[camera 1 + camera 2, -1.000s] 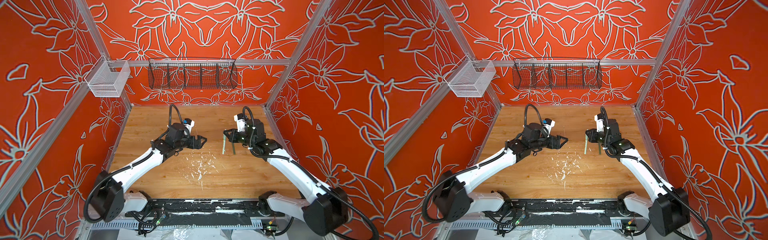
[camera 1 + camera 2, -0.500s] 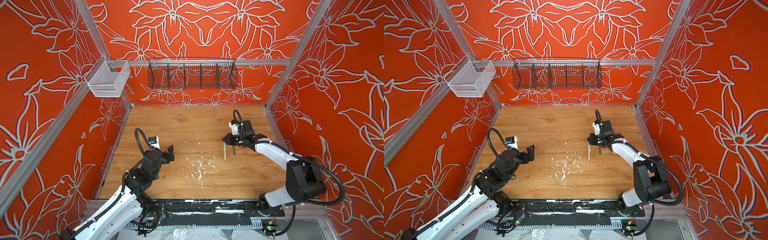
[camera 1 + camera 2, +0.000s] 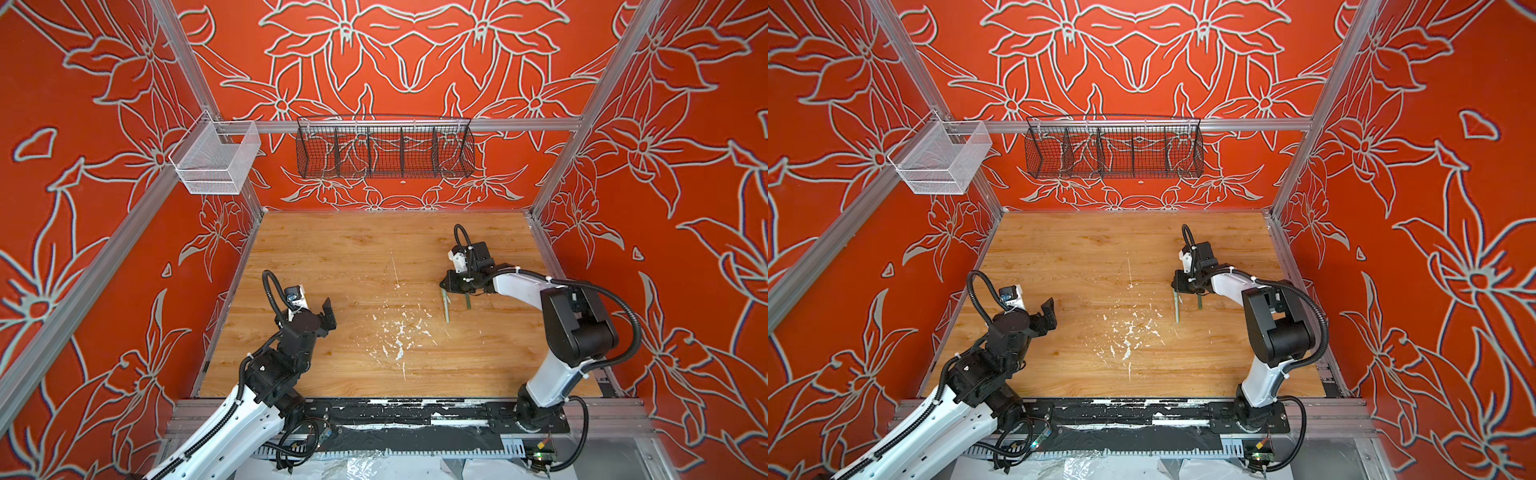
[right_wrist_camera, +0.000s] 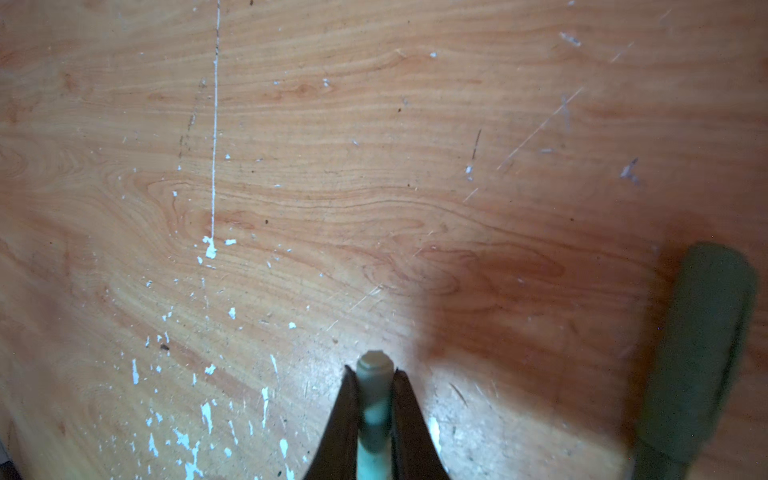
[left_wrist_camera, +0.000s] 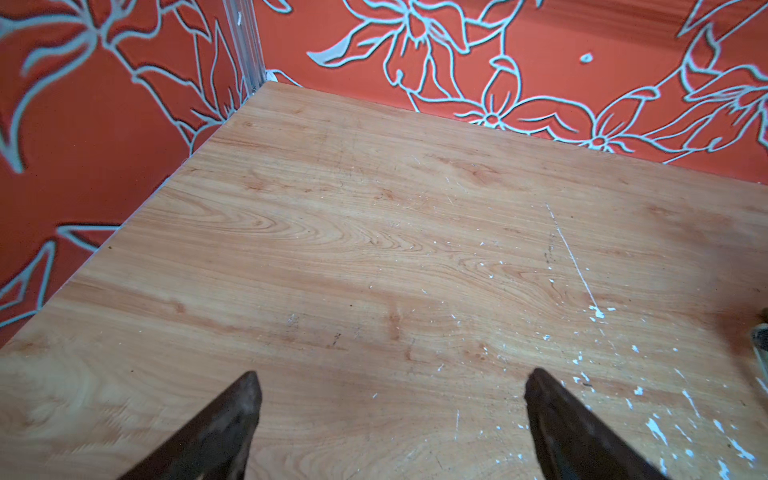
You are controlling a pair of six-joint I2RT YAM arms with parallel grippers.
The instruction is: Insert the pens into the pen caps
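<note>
My right gripper (image 3: 445, 291) (image 3: 1175, 291) (image 4: 374, 374) is shut on a pale green pen (image 3: 446, 308) (image 3: 1176, 309) (image 4: 374, 399). The pen's free length points toward the table's front in both top views, and its blunt end pokes out past the fingertips in the right wrist view. A dark green tube (image 3: 468, 301) (image 3: 1200, 302) (image 4: 698, 361) sits just right of that gripper; it is blurred, so I cannot tell pen from pen cap. My left gripper (image 3: 328, 316) (image 3: 1048, 311) (image 5: 390, 382) hangs open and empty over the front-left of the table.
White paint flecks (image 3: 399, 336) (image 3: 1125, 338) are scattered over the middle of the wooden table (image 3: 353, 249). A black wire basket (image 3: 384, 147) hangs on the back wall. A white mesh bin (image 3: 216, 160) hangs on the left rail. Red patterned walls close in three sides.
The left arm has drawn back from the middle to the front-left, gripper still open. The right arm has folded its elbow back and lowered the gripped pen toward the table.
</note>
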